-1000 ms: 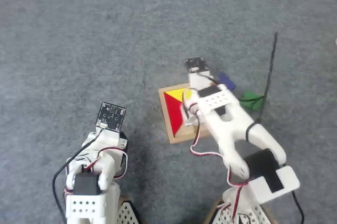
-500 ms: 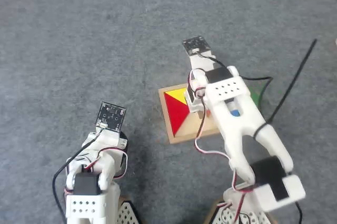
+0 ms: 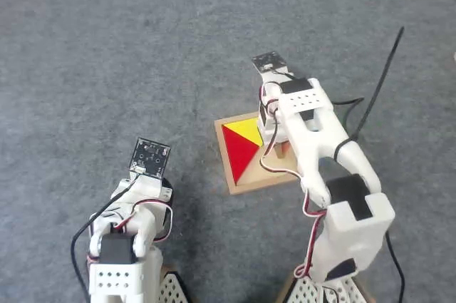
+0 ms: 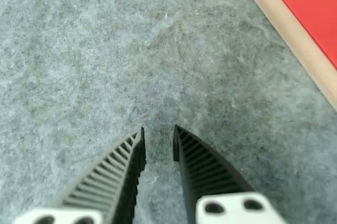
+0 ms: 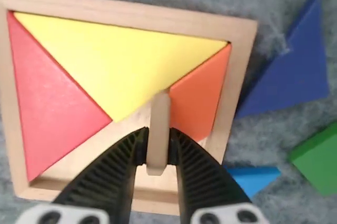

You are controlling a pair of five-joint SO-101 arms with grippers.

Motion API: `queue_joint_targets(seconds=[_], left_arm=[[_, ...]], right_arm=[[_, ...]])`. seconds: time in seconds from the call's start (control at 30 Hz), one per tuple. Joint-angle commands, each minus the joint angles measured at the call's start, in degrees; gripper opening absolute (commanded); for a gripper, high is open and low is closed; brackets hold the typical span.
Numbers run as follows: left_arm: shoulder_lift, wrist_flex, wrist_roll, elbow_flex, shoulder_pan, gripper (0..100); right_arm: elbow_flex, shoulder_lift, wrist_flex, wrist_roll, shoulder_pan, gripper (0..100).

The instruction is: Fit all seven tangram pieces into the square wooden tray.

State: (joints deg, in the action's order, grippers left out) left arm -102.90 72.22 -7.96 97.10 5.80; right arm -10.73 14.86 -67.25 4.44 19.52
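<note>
Tray [image 5: 237, 76] first: where is it, and why is my right arm over it?

In the high view it lies slightly toward 3 o'clock from the middle of the grey surface [image 4: 79, 34], with your left arm at about 8 o'clock from it. The yellow triangle [image 5: 121, 60] fills its 12 o'clock side and the red triangle [image 5: 52, 97] its 9 o'clock side. An orange parallelogram [image 5: 197, 103] is seated too. Your right end effector [image 5: 157, 132] is clamped on a pale wooden piece [image 5: 159, 108], held on edge above the bare tray floor. I'd judge that lets you lower it into that gap.

And my left end effector [image 4: 158, 134]?

Its jaws are a narrow slit apart with nothing between them. It sits over bare surface near a tray corner, probably to keep clear. The dark blue triangle [image 5: 292, 71], light blue piece [image 5: 253, 176] and green piece [image 5: 318, 158] lie outside, beyond the orange side, so you're roughly halfway.
</note>
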Motion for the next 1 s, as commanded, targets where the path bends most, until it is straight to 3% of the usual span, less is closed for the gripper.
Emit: queue_joint_targets(seconds=[0.0, 0.23, 0.97], left_arm=[[-1.2, 0.2, -0.6, -0.7, 0.1, 9], [-1.2, 0.2, -0.6, -0.7, 0.1, 9], [-1.2, 0.2, -0.6, -0.7, 0.1, 9]], right_arm=[[2.7, -0.7, 0.9, 0.5, 1.5, 5.5], [2.6, -0.6, 0.9, 0.4, 1.5, 25.3], [-5.8, -1.1, 1.4, -0.7, 3.9, 24.7]])
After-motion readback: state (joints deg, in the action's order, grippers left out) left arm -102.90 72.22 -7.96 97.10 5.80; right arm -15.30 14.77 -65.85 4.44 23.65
